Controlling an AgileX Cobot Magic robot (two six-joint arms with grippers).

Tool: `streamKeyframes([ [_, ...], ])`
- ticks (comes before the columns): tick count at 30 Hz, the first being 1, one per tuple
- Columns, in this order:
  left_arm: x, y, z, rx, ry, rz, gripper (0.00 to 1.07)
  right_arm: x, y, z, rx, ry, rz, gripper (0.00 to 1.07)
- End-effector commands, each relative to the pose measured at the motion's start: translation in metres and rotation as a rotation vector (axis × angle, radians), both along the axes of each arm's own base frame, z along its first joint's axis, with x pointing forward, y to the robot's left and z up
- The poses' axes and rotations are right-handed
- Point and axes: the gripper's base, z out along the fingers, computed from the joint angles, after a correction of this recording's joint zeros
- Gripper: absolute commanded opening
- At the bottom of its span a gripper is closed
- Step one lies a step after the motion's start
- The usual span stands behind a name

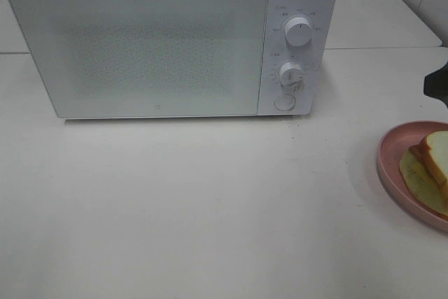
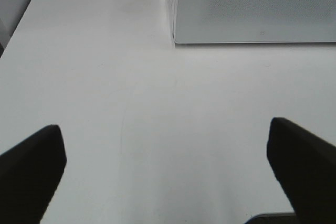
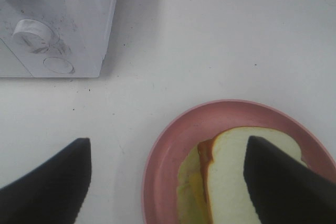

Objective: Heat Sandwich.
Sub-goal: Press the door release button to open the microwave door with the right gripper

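Note:
The sandwich, white bread with tan crust and pale yellow-green filling, lies on a round pink plate at the table's right edge. In the right wrist view, my right gripper is open and empty, hovering just above the near side of the plate and the sandwich, touching neither. In the high view only a black bit of the right arm shows. My left gripper is open and empty over bare table, in front of the microwave's left corner; it is out of the high view.
A white microwave stands at the back with its door shut. It has two knobs and a round button on its right panel. It also shows in the left wrist view and the right wrist view. The white table lies in front.

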Motion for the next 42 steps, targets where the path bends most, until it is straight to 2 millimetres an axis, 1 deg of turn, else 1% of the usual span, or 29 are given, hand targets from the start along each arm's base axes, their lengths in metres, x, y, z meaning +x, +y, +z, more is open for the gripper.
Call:
streamKeyframes([
  [1,-0.004,0.000,-0.001,-0.002,-0.019,-0.004,1.00,0.017,0.000,-0.004,0.012,-0.051,-0.004,0.76],
  [2,-0.004,0.000,-0.001,-0.002,-0.019,-0.004,1.00,0.017,0.000,-0.004,0.012,-0.051,-0.004,0.76],
  [5,-0.004,0.000,-0.001,-0.002,-0.019,-0.004,1.00,0.030,0.002,-0.013,0.015,-0.072,0.001,0.76],
  [7,-0.004,0.000,-0.001,-0.002,-0.019,-0.004,1.00,0.033,0.002,-0.015,0.016,-0.082,0.003,0.76],
  [9,-0.004,0.000,-0.001,-0.002,-0.019,-0.004,1.00,0.039,0.003,-0.017,0.018,-0.108,0.006,0.76],
  [11,-0.004,0.000,-0.001,-0.002,-0.019,-0.004,1.00,0.044,0.008,-0.021,0.015,-0.161,0.037,0.76],
  [13,-0.004,0.000,-0.001,-0.002,-0.019,-0.004,1.00,0.044,0.011,-0.024,0.013,-0.179,0.055,0.76],
  [14,-0.004,0.000,-0.001,-0.002,-0.019,-0.004,1.00,0.044,0.018,-0.028,0.017,-0.225,0.086,0.76],
  [16,-0.004,0.000,-0.001,-0.002,-0.019,-0.004,1.00,0.042,0.025,-0.033,0.042,-0.250,0.098,0.76],
  [18,-0.004,0.000,-0.001,-0.002,-0.019,-0.004,1.00,0.042,0.027,-0.035,0.050,-0.258,0.101,0.76],
  [19,-0.004,0.000,-0.001,-0.002,-0.019,-0.004,1.00,0.040,0.032,-0.041,0.050,-0.275,0.108,0.76],
  [21,-0.004,0.000,-0.001,-0.002,-0.019,-0.004,1.00,0.039,0.034,-0.043,0.048,-0.286,0.111,0.76],
  [24,-0.004,0.000,-0.001,-0.002,-0.019,-0.004,1.00,0.035,0.043,-0.050,0.034,-0.340,0.107,0.76],
  [26,-0.004,0.000,-0.001,-0.002,-0.019,-0.004,1.00,0.035,0.045,-0.051,0.030,-0.353,0.104,0.76],
  [28,-0.004,0.000,-0.001,-0.002,-0.019,-0.004,1.00,0.032,0.052,-0.056,0.013,-0.382,0.092,0.76],
  [31,-0.004,0.000,-0.001,-0.002,-0.019,-0.004,1.00,0.031,0.058,-0.061,0.003,-0.390,0.092,0.76],
  [34,-0.004,0.000,-0.001,-0.002,-0.019,-0.004,1.00,0.030,0.069,-0.068,-0.007,-0.407,0.074,0.76],
  [35,-0.004,0.000,-0.001,-0.002,-0.019,-0.004,1.00,0.030,0.069,-0.068,-0.007,-0.407,0.074,0.76],
  [37,-0.004,0.000,-0.001,-0.002,-0.019,-0.004,1.00,0.029,0.080,-0.075,-0.011,-0.416,0.068,0.76],
  [40,-0.004,0.000,-0.001,-0.002,-0.019,-0.004,1.00,0.028,0.086,-0.080,-0.010,-0.417,0.055,0.76],
  [42,-0.004,0.000,-0.001,-0.002,-0.019,-0.004,1.00,0.025,0.093,-0.089,-0.018,-0.399,0.049,0.76],
])
